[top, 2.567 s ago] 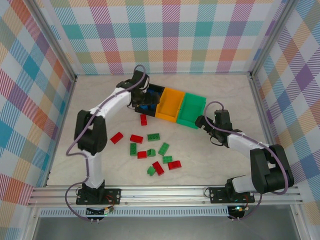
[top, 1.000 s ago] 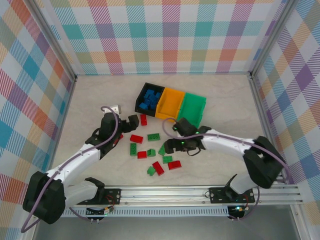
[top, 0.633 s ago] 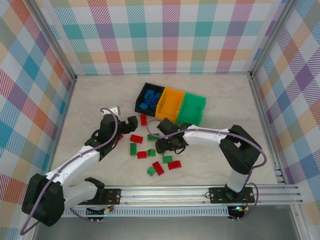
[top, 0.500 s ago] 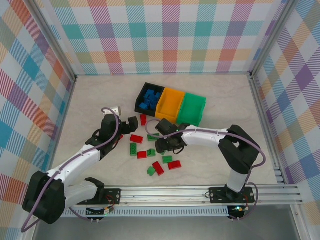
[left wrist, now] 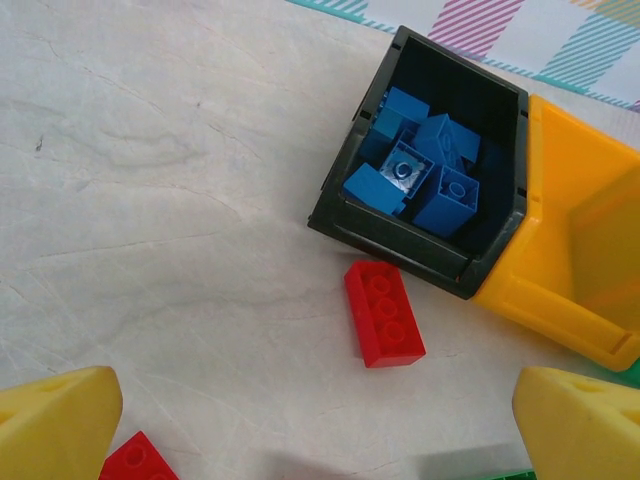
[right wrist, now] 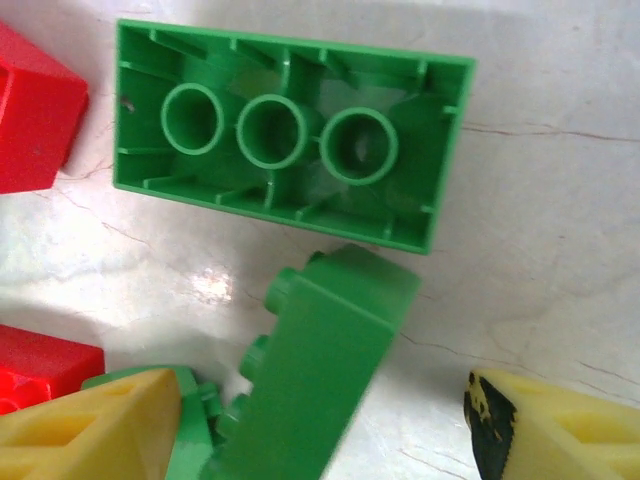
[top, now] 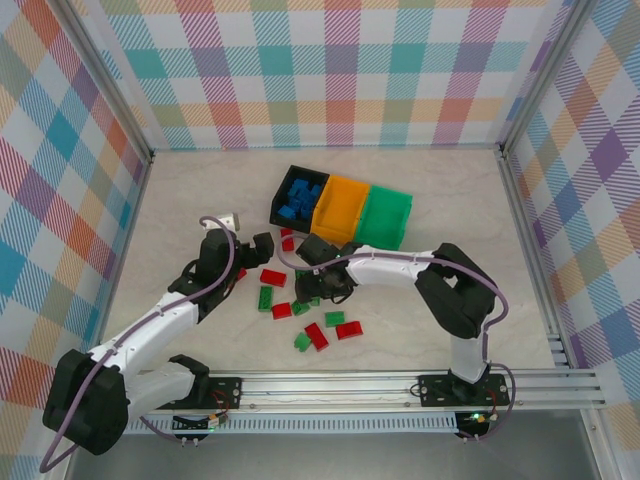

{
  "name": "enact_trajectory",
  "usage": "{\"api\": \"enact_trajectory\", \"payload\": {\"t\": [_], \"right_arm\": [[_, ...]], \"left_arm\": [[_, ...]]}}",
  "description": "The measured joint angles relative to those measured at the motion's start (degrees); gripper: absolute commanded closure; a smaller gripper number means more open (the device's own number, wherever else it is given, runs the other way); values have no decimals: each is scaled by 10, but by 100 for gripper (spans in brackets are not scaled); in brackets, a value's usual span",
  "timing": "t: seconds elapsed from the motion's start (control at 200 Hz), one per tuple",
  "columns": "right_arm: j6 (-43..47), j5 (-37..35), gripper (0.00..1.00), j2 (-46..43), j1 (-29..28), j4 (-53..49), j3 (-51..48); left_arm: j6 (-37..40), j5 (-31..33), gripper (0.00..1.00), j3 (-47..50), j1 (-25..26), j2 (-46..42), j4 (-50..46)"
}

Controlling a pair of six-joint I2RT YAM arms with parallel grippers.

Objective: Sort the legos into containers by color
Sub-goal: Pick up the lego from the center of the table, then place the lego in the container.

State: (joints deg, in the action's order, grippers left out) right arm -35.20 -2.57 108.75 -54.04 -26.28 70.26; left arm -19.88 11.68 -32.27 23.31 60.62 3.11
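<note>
Picking up a green piece is the step in hand, as I judge it. The right gripper (right wrist: 320, 425) is low over the pale marbled table (top: 200, 190). Its yellow fingers (right wrist: 95, 430) are spread, and a small green studded plastic brick (right wrist: 330, 350) stands tilted between them. This brick is clear of the finger on the left side of the wrist view, while a strip of bare table separates it from the other finger, so nothing is pinched yet. Just ahead of the fingertips lies a second green brick (right wrist: 290, 140), upside down with its hollow tubes showing. Two red bricks (right wrist: 35, 110) lie beside the left finger.

The next move calls for closing on the tilted brick alone, without catching its neighbours, then carrying it to the green open plastic bin (top: 385, 218). The tilt may let it slip.

The left gripper (left wrist: 315, 405) has its fingers spread wide and holds nothing. A long red brick (left wrist: 383, 313) lies ahead of them, just before the black plastic bin (left wrist: 400, 250) with blue bricks (left wrist: 440, 195) inside.

The right wrist view gives the gap at the finger. The top view gives instead the joined row of bins (top: 343, 205) and the loose bricks (top: 316, 336) not yet sorted.
</note>
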Motion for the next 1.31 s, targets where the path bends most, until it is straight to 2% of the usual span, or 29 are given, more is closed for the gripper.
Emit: {"api": "enact_trajectory", "payload": {"t": [0.21, 0.27, 0.375, 0.52, 0.74, 0.965, 1.05, 1.17, 1.215, 1.305], "right_arm": [[2, 0, 63, 20, -2, -9, 20], [0, 0, 65, 21, -2, -11, 20], [1, 0, 78, 21, -3, -12, 20], [5, -15, 82, 12, -4, -12, 17], [23, -32, 82, -37, 25, -12, 26], [63, -33, 78, -32, 140, -17, 129], [73, -30, 70, -13, 180, -5, 170], [93, -31, 39, 37, 220, -8, 233], [101, -33, 35, 62, 225, -13, 262], [113, -35, 35, 86, 221, -14, 286]], "left_arm": [[0, 2, 0, 0, 0, 0, -7], [0, 5, 0, 0, 0, 0, -11], [0, 9, 0, 0, 0, 0, -16], [0, 16, 0, -5, 0, 7, -21], [0, 29, 0, -10, 0, 17, -30], [0, 30, 0, -12, 0, 19, -31], [0, 30, 0, -13, 0, 20, -31], [0, 30, 0, -13, 0, 29, -31], [0, 30, 0, -13, 0, 35, -31], [0, 30, 0, -13, 0, 45, -31]]}}
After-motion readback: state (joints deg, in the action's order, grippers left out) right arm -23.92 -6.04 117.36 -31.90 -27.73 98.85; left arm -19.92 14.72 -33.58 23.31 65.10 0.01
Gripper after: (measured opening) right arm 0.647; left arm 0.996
